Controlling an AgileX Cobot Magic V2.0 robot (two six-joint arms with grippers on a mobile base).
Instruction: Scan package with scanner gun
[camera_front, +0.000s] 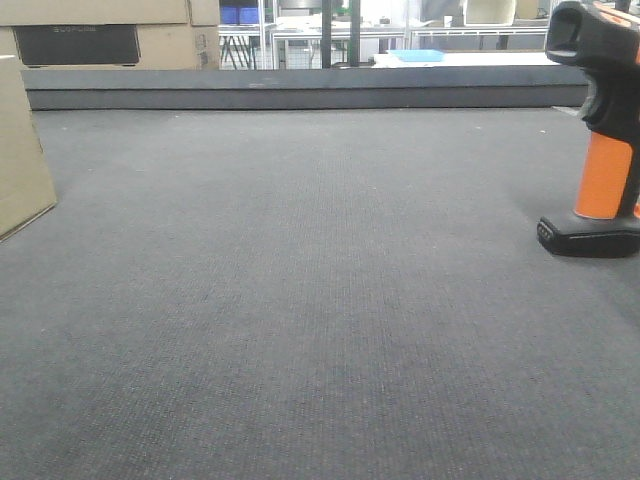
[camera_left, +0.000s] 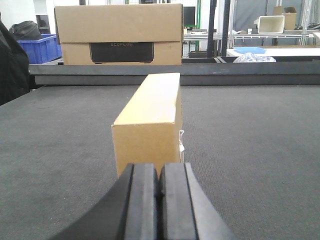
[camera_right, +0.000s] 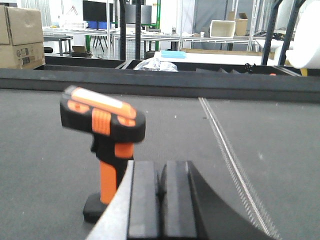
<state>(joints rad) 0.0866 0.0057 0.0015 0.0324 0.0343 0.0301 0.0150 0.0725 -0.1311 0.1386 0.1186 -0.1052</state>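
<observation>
We see a dark grey mat (camera_front: 300, 300) spread wide in the front view, with the box (camera_front: 22, 150) cut off at the left edge and the scanner (camera_front: 600, 130) standing at the right edge, well apart from each other.

From the left wrist, our left gripper (camera_left: 160, 187) has its two black pads pressed together, with nothing between them. The box (camera_left: 150, 120) stands on the mat just beyond the pads, its narrow end facing us and its length running away toward the far rail (camera_left: 250, 77). A bit of white label shows on its right side, too thin to read. A larger carton (camera_left: 118, 32) with a dark panel sits behind the rail.

From the right wrist, our right gripper (camera_right: 161, 197) is likewise closed on nothing, pads meeting. The scanner (camera_right: 102, 145) stands upright on its black base just to the left of and beyond the pads, orange handle vertical, black and orange head pointing left. We cannot tell whether the gripper touches it. A pale seam (camera_right: 230, 155) runs across the mat to the right.
</observation>
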